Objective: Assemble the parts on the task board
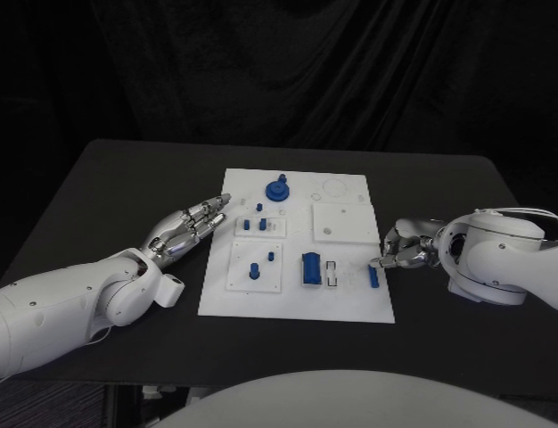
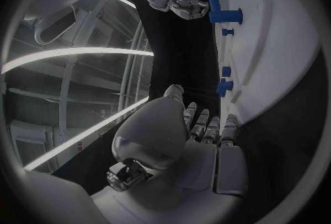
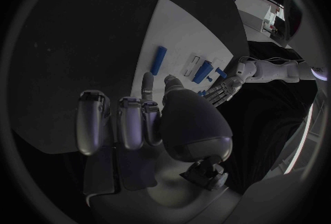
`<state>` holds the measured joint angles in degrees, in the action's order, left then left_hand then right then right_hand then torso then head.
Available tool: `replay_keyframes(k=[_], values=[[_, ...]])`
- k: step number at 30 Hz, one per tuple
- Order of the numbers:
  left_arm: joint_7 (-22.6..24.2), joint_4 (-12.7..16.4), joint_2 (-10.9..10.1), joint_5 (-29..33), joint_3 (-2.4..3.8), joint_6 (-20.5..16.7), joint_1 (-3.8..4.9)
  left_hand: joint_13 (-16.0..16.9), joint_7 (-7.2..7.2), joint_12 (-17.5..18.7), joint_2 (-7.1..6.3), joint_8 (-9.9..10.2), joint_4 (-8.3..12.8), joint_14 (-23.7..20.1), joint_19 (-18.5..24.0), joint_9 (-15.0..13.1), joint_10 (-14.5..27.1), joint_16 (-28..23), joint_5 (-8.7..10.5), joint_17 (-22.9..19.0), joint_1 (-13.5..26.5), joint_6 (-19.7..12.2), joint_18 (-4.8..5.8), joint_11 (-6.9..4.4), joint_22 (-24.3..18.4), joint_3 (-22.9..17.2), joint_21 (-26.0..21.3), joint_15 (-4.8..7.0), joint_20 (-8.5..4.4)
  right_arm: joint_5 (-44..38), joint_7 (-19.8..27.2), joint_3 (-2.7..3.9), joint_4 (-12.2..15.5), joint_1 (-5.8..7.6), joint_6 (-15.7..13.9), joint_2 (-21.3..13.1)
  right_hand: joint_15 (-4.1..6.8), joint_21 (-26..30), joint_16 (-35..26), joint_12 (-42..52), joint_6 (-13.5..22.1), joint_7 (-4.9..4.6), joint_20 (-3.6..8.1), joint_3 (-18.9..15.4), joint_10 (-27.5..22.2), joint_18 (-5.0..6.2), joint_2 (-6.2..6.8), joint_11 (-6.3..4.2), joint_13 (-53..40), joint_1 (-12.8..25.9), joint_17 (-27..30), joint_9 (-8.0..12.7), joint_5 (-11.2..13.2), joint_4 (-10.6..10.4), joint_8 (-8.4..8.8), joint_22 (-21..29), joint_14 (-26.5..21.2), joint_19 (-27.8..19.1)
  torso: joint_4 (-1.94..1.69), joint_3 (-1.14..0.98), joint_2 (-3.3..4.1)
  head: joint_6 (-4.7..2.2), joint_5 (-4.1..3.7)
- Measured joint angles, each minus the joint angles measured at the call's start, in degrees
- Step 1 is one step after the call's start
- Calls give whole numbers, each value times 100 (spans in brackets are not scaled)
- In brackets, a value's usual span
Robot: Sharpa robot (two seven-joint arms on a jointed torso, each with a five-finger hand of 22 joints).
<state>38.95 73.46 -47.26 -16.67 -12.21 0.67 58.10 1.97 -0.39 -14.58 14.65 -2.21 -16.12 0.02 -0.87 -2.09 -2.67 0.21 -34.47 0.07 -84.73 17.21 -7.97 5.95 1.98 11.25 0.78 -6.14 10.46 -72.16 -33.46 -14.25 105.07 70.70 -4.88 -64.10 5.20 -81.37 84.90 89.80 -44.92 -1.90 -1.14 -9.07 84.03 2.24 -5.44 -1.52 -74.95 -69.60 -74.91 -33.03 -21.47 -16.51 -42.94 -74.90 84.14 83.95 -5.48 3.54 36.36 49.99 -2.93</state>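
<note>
Both your hands held nothing: the right hand, fingers curled, sat just beside the bar lying lengthwise along the board's right edge, nearer than the spread left hand.

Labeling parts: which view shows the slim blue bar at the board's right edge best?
Head view: the slim blue bar lies flat, unobstructed, beside the right robot hand. Right wrist view shows it small and bent by the lens. In the left wrist view I cannot pick it out.

Task board: smooth matt white plastic. Parts: glossy blue plastic. Table: matt black. Left hand: shiny silver metal look.
</note>
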Motion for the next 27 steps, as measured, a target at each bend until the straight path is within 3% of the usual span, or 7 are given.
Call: replay_keyframes(k=[6,11,20,27], values=[[1,0,-3,0,-1,0,0,0,0,0,0,0,0,0,0,0,0,0,0,1,0,0,0,0,0,0,0,0,0,-107,-5,1,-4,-58,-44,28,0,29,0,0,5,-5,0,-41,0,0,-29,0,1,120,0,18,223,-8,8,0,0,0,1,0,3,0,-69],[2,0,-5,0,-1,0,-1,0,0,0,0,0,0,0,0,0,0,0,0,2,0,0,-1,0,0,0,0,0,0,-155,-19,1,-5,-106,-70,53,0,62,-21,0,65,-65,0,-73,0,0,-75,0,1,222,0,127,377,-7,208,0,0,0,-2,0,3,0,-118],[1,2,-8,0,-1,0,-3,0,0,0,0,0,0,0,0,0,0,0,0,3,0,0,0,0,-1,0,0,0,0,-196,-57,1,-58,-247,-87,152,-21,62,-22,1,59,-107,0,-89,-14,0,-75,29,1,222,0,339,370,8,492,0,-20,0,1,3,-3,0,-146],[2,10,-13,0,-1,1,-4,0,0,0,0,0,0,0,-2,0,0,0,0,3,0,0,0,0,-1,0,0,0,2,-215,-62,16,-134,-385,-123,245,-41,62,-22,1,-13,-156,-32,-56,0,0,-49,42,0,110,0,433,172,41,637,0,0,8,2,3,-1,0,-117]])
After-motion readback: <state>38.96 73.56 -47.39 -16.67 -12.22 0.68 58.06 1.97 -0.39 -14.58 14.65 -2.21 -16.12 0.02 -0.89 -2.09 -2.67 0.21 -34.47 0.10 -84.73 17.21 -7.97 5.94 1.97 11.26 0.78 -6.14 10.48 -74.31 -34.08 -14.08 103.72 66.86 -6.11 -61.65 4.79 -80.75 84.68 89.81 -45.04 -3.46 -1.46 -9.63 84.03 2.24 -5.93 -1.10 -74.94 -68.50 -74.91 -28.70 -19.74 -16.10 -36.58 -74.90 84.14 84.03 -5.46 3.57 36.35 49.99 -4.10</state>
